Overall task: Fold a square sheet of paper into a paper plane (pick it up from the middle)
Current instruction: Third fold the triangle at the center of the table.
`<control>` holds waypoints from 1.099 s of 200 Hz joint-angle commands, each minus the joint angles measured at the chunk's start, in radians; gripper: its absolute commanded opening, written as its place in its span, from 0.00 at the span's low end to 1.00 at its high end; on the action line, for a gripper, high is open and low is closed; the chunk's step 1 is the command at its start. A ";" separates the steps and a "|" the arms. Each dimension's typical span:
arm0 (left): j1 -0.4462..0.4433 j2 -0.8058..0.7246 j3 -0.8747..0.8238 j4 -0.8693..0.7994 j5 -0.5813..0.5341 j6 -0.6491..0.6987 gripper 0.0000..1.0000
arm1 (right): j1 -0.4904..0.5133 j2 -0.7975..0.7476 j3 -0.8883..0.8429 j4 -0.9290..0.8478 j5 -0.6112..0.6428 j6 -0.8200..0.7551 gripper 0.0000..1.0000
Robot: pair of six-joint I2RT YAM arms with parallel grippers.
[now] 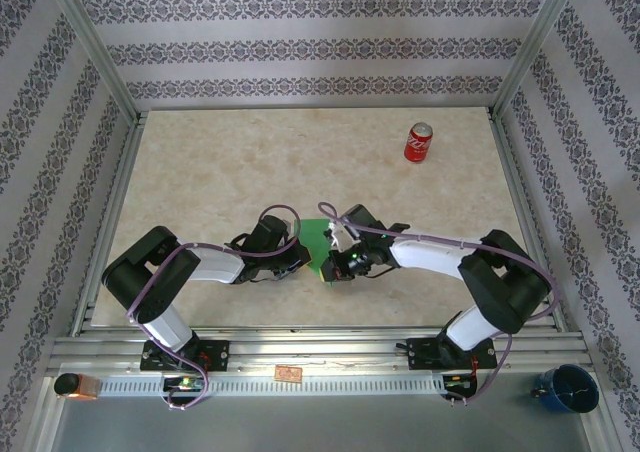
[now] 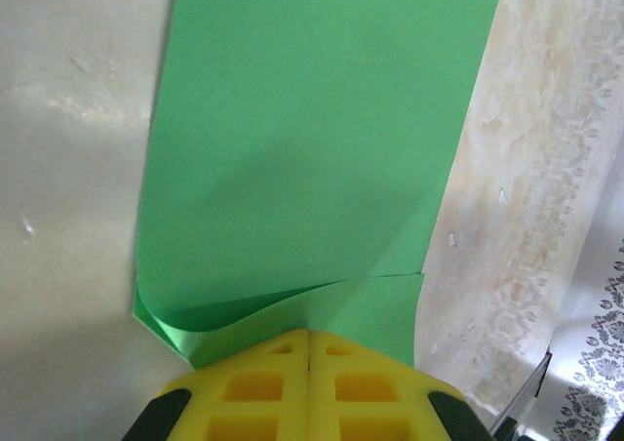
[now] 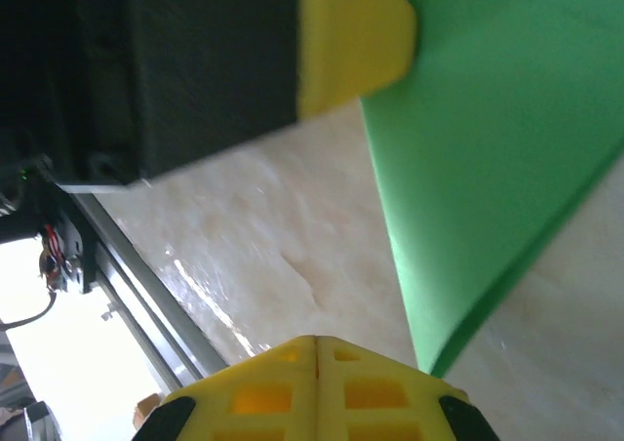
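Judging by how the sheet lies, the folding is at an early stage. The square sheet of paper (image 2: 312, 148) rests on the surface (image 1: 250, 172) at its near middle, between the two arms. In the left wrist view it appears folded over on itself into a long strip, with one loose layer curling up at its near left corner. No pointed nose, centre crease or wings can be made out. The left pincer (image 2: 309, 339) has its fingers pressed together, tips at the sheet's near edge; whether any paper is nipped between them cannot be told. The right pincer (image 3: 317, 343) is likewise pressed together with nothing between its fingers, over bare surface just beside the sheet's edge. The red soda can (image 1: 419, 143) lies well apart at the far right. Left to do, by this reading: flattening the curl, the corner folds and the wings.
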 commanded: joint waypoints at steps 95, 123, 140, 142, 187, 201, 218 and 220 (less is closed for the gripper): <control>-0.010 0.015 -0.015 -0.098 -0.046 0.021 0.00 | -0.036 0.125 -0.089 0.062 0.007 0.018 0.06; -0.011 0.019 -0.015 -0.092 -0.045 0.018 0.00 | -0.037 0.111 -0.138 0.094 -0.021 0.032 0.07; -0.010 0.021 -0.017 -0.092 -0.046 0.018 0.00 | -0.045 0.089 -0.156 0.102 -0.033 0.039 0.07; -0.010 0.021 -0.016 -0.093 -0.046 0.018 0.00 | -0.046 0.085 -0.157 0.103 -0.035 0.041 0.07; -0.010 0.017 -0.019 -0.094 -0.051 0.017 0.00 | -0.058 0.018 -0.194 0.107 -0.056 0.026 0.09; -0.010 0.018 -0.019 -0.094 -0.048 0.019 0.00 | -0.058 -0.014 -0.186 0.083 -0.055 0.014 0.09; -0.009 0.016 -0.021 -0.091 -0.048 0.018 0.00 | -0.061 -0.071 -0.180 0.120 -0.099 0.028 0.07; -0.010 0.015 -0.021 -0.091 -0.049 0.017 0.00 | -0.063 -0.077 -0.182 0.132 -0.108 0.034 0.06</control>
